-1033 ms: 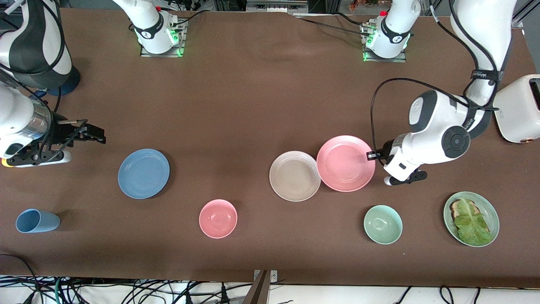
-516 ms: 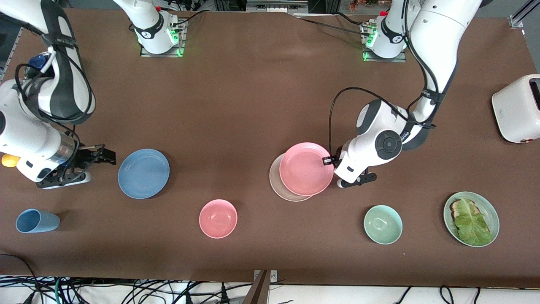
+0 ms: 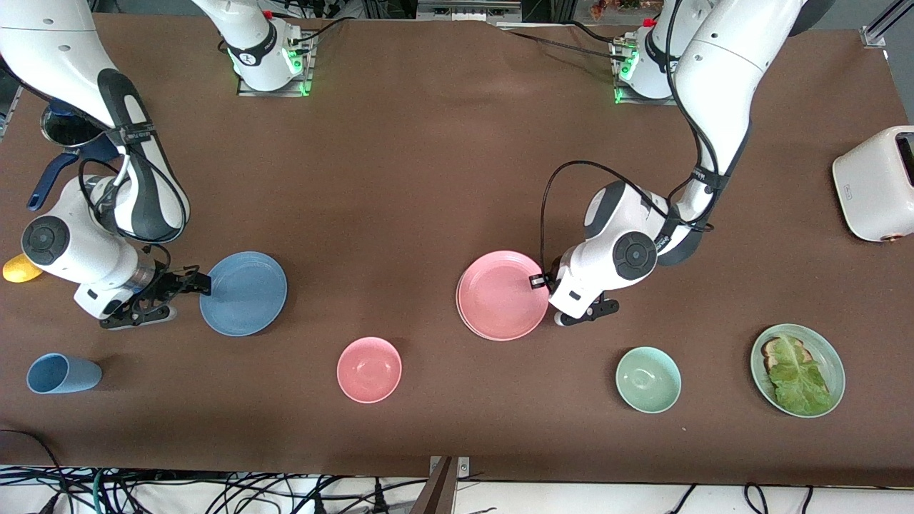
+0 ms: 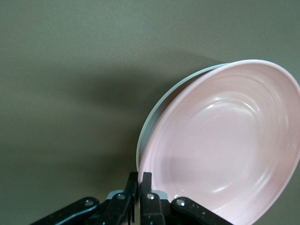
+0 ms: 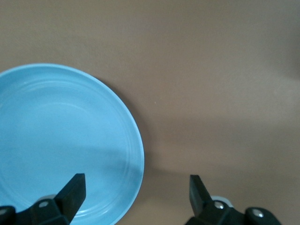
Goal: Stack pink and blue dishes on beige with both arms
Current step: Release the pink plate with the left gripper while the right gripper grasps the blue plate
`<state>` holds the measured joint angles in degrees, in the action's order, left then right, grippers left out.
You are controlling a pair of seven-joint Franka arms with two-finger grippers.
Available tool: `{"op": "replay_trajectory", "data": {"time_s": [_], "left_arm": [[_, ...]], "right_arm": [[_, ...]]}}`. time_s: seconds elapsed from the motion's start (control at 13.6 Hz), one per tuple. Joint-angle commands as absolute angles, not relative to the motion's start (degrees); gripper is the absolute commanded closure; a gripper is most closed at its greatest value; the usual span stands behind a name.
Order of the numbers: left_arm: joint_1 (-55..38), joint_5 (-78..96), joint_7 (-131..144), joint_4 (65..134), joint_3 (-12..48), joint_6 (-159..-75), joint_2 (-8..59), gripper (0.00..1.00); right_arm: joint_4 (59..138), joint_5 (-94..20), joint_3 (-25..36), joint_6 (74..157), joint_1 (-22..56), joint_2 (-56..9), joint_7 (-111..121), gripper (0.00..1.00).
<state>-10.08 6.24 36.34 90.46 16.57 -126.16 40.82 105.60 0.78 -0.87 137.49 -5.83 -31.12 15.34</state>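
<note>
Left hand [image 3: 537, 281] clamped the stiff, light pink plate [image 3: 500, 294] at its three-o'clock rim, over the beige plate [image 4: 154, 115]; right hand [image 3: 202, 284], fingers apart, approached the blue plate [image 3: 244, 293] at its nine-o'clock rim.

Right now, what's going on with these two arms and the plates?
The left end effector is shut on the rim of the pink plate, which now sits over the beige plate so that only a sliver of its edge shows. The right end effector is open at the edge of the blue plate, which lies flat on the table toward the right arm's end, not yet gripped or lifted.
</note>
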Motion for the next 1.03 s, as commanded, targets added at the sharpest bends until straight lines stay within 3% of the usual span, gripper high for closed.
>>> {"op": "replay_trajectory", "data": {"time_s": [0.0, 0.37, 0.52, 0.96], "left_arm": [[-10.8, 6.7, 36.2, 88.5, 15.7, -125.9, 41.5, 0.0], [-9.5, 4.8, 36.1, 87.5, 14.9, -123.9, 39.7, 0.0], [-7.9, 1.9, 35.9, 87.6, 15.0, -121.7, 38.7, 0.0], [-1.2, 1.8, 24.7, 87.7, 15.0, -113.5, 36.1, 0.0]], "right_arm": [[110.3, 0.5, -1.5, 141.8, -6.9, -29.6, 16.5, 0.12], [110.4, 0.4, -1.5, 145.1, -6.9, -32.5, 16.7, 0.21], [110.4, 0.4, -1.5, 145.3, -7.4, -32.9, 16.9, 0.29], [110.3, 0.1, -1.6, 145.2, -7.4, -33.4, 16.8, 0.83]]}}
